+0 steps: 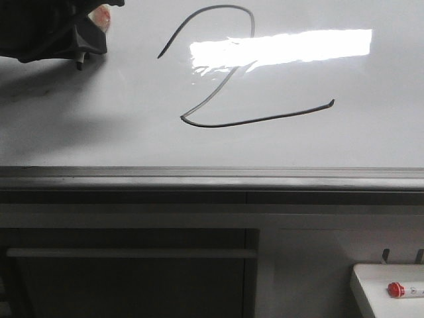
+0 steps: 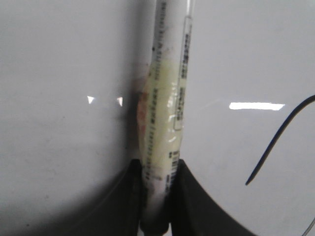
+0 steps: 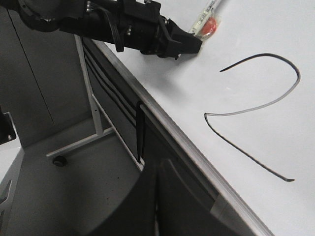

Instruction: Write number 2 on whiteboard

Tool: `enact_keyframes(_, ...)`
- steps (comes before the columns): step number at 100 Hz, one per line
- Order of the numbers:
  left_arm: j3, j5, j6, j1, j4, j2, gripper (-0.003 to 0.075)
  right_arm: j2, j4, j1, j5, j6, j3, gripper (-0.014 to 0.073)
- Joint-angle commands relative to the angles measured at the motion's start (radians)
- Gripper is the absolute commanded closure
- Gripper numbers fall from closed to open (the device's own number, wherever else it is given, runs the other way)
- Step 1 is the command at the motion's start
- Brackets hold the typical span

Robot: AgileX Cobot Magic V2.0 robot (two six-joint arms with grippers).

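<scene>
The number 2 (image 1: pixel 232 73) stood complete near the middle of the whiteboard (image 1: pixel 371 132), its curved top crossing the bright light reflection (image 1: pixel 281 48) and its long base stroke rising to the right above the grey bottom rail (image 1: pixel 212 177). The left claw (image 2: pixel 156 169) was clamped on a white marker (image 2: pixel 165 113), up at the board's upper left, apart from the figure. The right claw (image 3: pixel 156 196) was dark and blurred; its state could not be told. A red-capped marker (image 1: pixel 397 289) lay in a small white tray (image 1: pixel 371 278) below the board.

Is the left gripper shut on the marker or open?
Shut on it: the left gripper has both fingers pressed against the marker barrel.
</scene>
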Motion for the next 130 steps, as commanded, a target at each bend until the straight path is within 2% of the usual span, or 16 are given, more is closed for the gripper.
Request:
enact_keyframes(1,-0.026,-0.048,-0.009,-0.003,-0.011,-0.004,0.074,-0.002,0.019,-0.008,-0.074,0.003,-0.024,0.0664)
enact_keyframes(10,-0.026,-0.014,-0.009,-0.003,-0.032,-0.002,0.0734,-0.002,0.032,-0.008,-0.074,0.003,-0.024,0.0664)
enact_keyframes(17,-0.026,0.003,-0.009,-0.003,-0.032,0.0,0.0687,-0.002,0.038,-0.008,-0.074,0.003,-0.024,0.0664)
enact_keyframes(22,-0.026,0.006,-0.009,-0.003,-0.032,0.002,0.0627,-0.002,0.04,-0.008,-0.077,0.003,-0.024,0.0664)
enact_keyframes(34,-0.026,0.006,-0.009,-0.003,-0.032,0.002,0.0424,-0.002,0.053,-0.008,-0.08,0.003,-0.024,0.0664)
enact_keyframes(39,-0.026,0.006,-0.009,-0.003,-0.032,0.002,0.0378,-0.002,0.058,-0.008,-0.08,0.003,-0.024,0.0664)
enact_keyframes(64,-0.026,0.006,-0.009,-0.003,-0.032,-0.002,0.0346,-0.002,0.093,-0.008,-0.08,0.003,-0.024,0.0664)
enact_keyframes(83,-0.026,0.032,-0.009,-0.003,-0.032,-0.047,0.0189,-0.002,0.101,-0.008,-0.08,0.003,-0.024,0.0664)
enact_keyframes(105,-0.026,0.114,-0.003,-0.003,-0.022,-0.187,0.019,-0.002,0.074,-0.008,-0.081,0.001,-0.024,0.0664)
enact_keyframes(113,-0.026,0.149,-0.003,-0.003,0.025,-0.244,0.0202,-0.002,0.038,-0.008,-0.091,0.001,-0.024,0.0664)
enact_keyframes(130,-0.024,0.254,-0.003,-0.003,0.159,-0.38,0.0298,-0.016,-0.082,-0.008,-0.172,0.001,0.018,0.0664)
